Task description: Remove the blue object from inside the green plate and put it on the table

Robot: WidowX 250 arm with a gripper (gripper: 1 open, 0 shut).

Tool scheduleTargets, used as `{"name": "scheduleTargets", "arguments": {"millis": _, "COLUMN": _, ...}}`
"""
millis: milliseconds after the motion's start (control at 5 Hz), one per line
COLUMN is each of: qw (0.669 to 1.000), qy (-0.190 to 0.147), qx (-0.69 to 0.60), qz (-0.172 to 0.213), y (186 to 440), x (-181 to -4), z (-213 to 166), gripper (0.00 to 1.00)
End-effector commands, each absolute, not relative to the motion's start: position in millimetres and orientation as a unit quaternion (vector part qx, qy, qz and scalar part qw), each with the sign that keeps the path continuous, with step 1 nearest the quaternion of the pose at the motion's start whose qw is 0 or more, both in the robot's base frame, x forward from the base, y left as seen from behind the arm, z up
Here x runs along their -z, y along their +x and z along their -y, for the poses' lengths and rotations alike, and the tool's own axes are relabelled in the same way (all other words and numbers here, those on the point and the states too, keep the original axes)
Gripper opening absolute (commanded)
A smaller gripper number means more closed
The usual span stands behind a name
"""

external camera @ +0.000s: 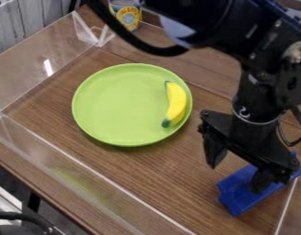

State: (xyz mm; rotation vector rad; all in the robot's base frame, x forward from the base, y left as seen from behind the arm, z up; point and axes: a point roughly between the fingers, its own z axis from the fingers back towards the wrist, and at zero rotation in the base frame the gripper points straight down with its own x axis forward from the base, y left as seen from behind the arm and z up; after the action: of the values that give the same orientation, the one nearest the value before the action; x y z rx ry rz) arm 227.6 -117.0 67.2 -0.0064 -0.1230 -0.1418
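Note:
The blue object (248, 192) lies on the brown wood table (128, 174) near the front right corner, well outside the green plate (122, 106). My gripper (246, 168) points straight down just above the block. Its jaws stand open, one black finger (216, 151) to the left of the block and the other at its right end, with nothing held. Part of the block is hidden behind the fingers. The plate holds only a yellow banana (175, 102) along its right side.
Clear acrylic walls (30, 138) edge the table at the left, front and right. The block lies close to the right wall (292, 197). A clear stand (92, 35) is at the back left. The black arm (227, 27) crosses overhead from the top.

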Motion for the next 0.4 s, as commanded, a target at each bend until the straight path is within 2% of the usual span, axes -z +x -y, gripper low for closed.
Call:
{"name": "scheduleTargets", "arguments": {"millis": 0, "qw": 0.993, "qy": -0.015, "qx": 0.091, "qz": 0.078, "y": 234.8, "x": -73.2, "z": 126.8, "gripper": 1.0}}
{"name": "scheduleTargets", "arguments": {"millis": 200, "qw": 0.992, "qy": -0.018, "qx": 0.095, "qz": 0.08, "y": 230.1, "x": -77.2, "z": 120.8, "gripper": 1.0}}
